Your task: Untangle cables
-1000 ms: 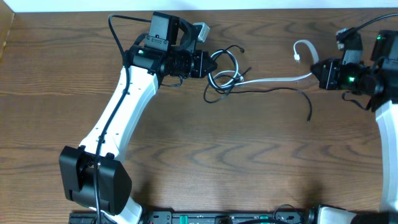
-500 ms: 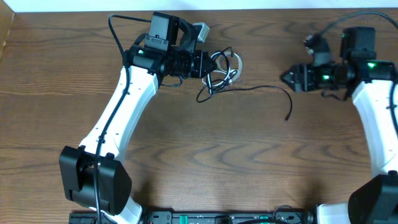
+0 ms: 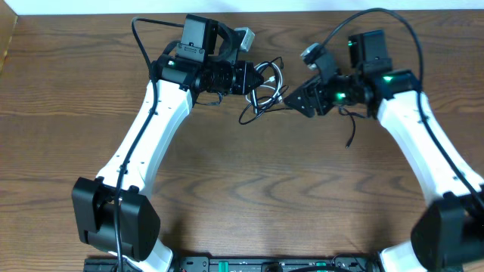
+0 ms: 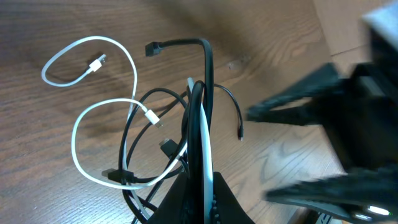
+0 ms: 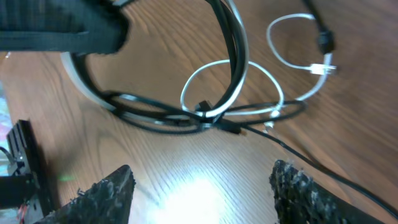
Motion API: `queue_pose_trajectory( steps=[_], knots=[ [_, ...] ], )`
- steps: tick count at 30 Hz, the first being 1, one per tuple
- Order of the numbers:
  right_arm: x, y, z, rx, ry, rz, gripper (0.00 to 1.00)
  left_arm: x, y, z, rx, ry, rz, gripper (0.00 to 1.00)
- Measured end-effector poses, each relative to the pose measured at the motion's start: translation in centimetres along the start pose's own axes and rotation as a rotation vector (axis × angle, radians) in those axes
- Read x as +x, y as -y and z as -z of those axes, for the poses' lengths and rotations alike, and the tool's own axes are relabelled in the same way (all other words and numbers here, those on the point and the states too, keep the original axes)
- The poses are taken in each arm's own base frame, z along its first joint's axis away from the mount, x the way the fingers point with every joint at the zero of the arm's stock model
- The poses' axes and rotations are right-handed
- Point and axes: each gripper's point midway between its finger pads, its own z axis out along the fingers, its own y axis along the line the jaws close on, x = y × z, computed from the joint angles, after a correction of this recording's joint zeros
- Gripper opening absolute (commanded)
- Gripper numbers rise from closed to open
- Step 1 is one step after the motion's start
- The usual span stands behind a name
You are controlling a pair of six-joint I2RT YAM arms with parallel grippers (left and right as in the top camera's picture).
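Observation:
The black cable [image 4: 207, 68] and the white cable [image 4: 79, 144] lie looped through each other on the table. My left gripper [image 4: 200, 182] is shut on a black strand and a white strand together, lifting them from the tangle [image 3: 266, 89]. In the overhead view the left gripper [image 3: 255, 78] sits at the tangle's left side. My right gripper [image 3: 298, 97] stands open just right of the tangle, holding nothing. Its fingers [image 5: 297, 186] hover above bare wood, with the white loops [image 5: 231, 67] and black strands [image 5: 155, 119] ahead. A black tail [image 3: 352, 130] trails under the right arm.
The wooden table [image 3: 249, 196] stretches toward me. Both arms' thick black supply cables arch near the far edge [image 3: 378, 13]. The blurred right gripper [image 4: 323, 112] fills the right of the left wrist view. A pale wall strip borders the back.
My right gripper let go of the white cable, opened and swung left to the tangle. The white cable sprang back into the bundle. The left gripper stayed shut in place.

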Motion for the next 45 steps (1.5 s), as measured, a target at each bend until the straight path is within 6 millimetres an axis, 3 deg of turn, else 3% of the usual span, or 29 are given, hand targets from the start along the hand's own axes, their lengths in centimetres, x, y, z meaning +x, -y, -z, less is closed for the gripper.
queue_pose_trajectory(
  steps=[5,10,15,26,32,35,39,45],
  knots=[
    [-0.7,-0.5,-2.6,-0.107,0.026,-0.011,0.56,0.0,0.0,0.0,0.000,0.000,0.000,0.08],
    [-1.7,-3.1,-3.8,-0.200,0.059,0.055,0.51,0.0,0.0,0.0,0.000,0.000,-0.001,0.07],
    [-1.4,-5.1,-4.8,-0.234,0.047,0.182,0.43,0.0,0.0,0.0,0.000,0.000,-0.001,0.07],
    [0.3,-3.3,-7.1,-0.200,-0.001,0.265,0.35,0.0,-0.1,0.0,-0.007,0.001,0.000,0.08],
    [0.0,-3.2,-6.6,-0.228,0.019,0.267,0.36,0.0,-0.1,0.0,-0.007,0.001,0.000,0.08],
    [-0.4,-3.1,-5.9,-0.266,0.049,0.235,0.41,0.0,-0.1,0.0,-0.006,0.002,0.000,0.07],
    [-1.5,-1.8,-4.5,-0.270,0.091,0.122,0.41,-0.4,-0.3,0.0,-0.020,0.018,0.027,0.07],
    [-2.6,-0.2,-2.1,-0.232,0.126,-0.052,0.41,-1.5,-3.9,0.5,-0.219,0.121,0.380,0.08]
  ],
)
